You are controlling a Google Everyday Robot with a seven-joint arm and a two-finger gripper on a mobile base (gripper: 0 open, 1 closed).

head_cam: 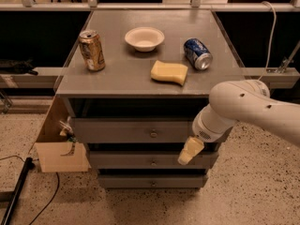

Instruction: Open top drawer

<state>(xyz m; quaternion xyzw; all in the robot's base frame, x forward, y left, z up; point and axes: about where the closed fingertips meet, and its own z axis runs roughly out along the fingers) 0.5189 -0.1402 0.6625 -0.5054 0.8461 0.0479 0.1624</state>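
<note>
The top drawer is the upper grey panel of three in the cabinet under the table, with a small round metallic knob at its centre. Its front sits about flush with the two drawers below. My gripper, cream-coloured at the end of the white arm, hangs in front of the cabinet's right side. It is to the right of the knob and a little below it, level with the seam between the top and middle drawers. It does not touch the knob.
On the grey table top stand a gold can, a white bowl, a yellow sponge and a blue can lying on its side. A cardboard box sits left of the cabinet. A black cable lies on the floor.
</note>
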